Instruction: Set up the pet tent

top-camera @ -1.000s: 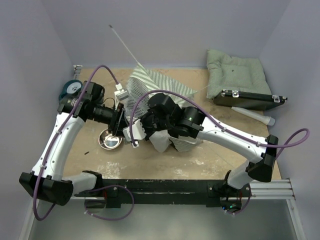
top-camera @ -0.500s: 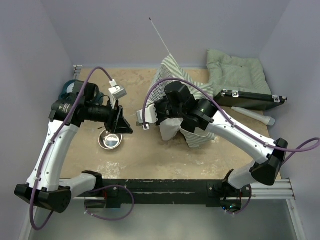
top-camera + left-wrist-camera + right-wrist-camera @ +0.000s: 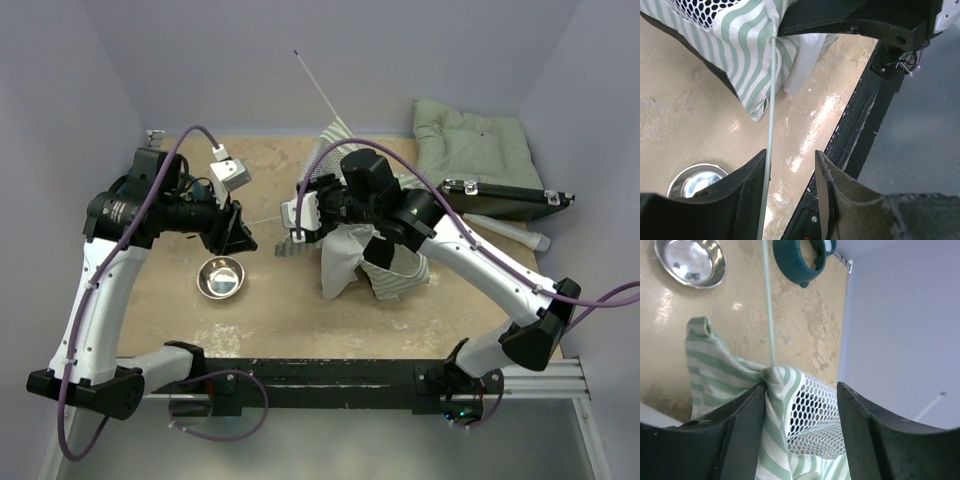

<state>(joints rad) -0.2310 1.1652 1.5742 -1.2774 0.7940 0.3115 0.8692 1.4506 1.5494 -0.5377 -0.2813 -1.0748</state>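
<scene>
The pet tent [image 3: 375, 262] lies crumpled at mid-table, green-and-white striped with a mesh panel [image 3: 815, 405]. One thin pole [image 3: 320, 88] sticks up from it toward the back wall. Another pole [image 3: 771, 100] runs out of a striped corner [image 3: 747, 60] to my left gripper [image 3: 790, 162]. That gripper is open, and the pole rests against its left finger only. My right gripper [image 3: 800, 395] hovers at the tent's left edge [image 3: 300, 215], jaws wide apart. Bunched fabric [image 3: 772, 377] and mesh sit between its fingers, touching the left one.
A steel bowl [image 3: 220, 277] sits below the left gripper. A green quilted cushion [image 3: 470, 145] lies at the back right, with a black case [image 3: 500, 197] and a white tube [image 3: 505, 232] in front of it. A teal object [image 3: 802, 257] lies near the left wall.
The right gripper carried the tent right and back, then opened its jaws off the bunched fabric. The left arm drew back to the left, the pole still running past its finger.
</scene>
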